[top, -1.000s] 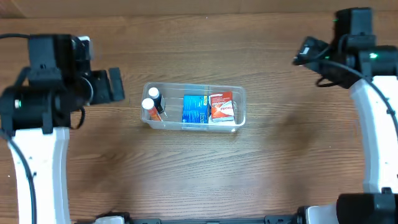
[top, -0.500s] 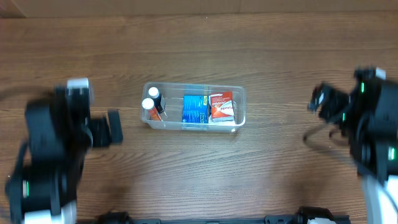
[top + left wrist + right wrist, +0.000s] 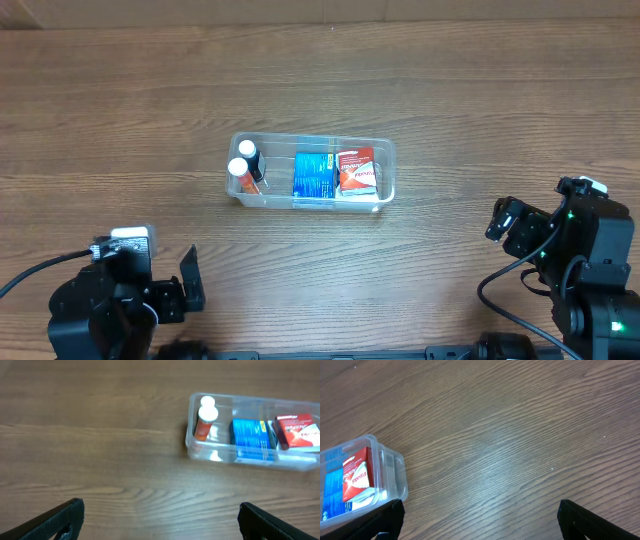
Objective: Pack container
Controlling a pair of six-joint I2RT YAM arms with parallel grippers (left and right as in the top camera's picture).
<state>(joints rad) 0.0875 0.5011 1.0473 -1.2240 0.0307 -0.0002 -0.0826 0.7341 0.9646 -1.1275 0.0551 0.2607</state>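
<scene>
The clear plastic container (image 3: 385,175) stands at the table's middle. It holds two white-capped bottles (image 3: 242,172), a blue box (image 3: 313,175) and a red box (image 3: 356,170). It also shows in the left wrist view (image 3: 197,447) and at the left edge of the right wrist view (image 3: 395,477). My left gripper (image 3: 190,285) is open and empty at the front left, well short of the container. My right gripper (image 3: 503,222) is open and empty at the front right, away from the container.
The bare wooden table (image 3: 450,90) lies all around the container. Nothing else lies on it. The arm bases stand at the front edge.
Both arms have pulled back from either side of the container to the front edge, away from the container. The container and its contents have not moved.
</scene>
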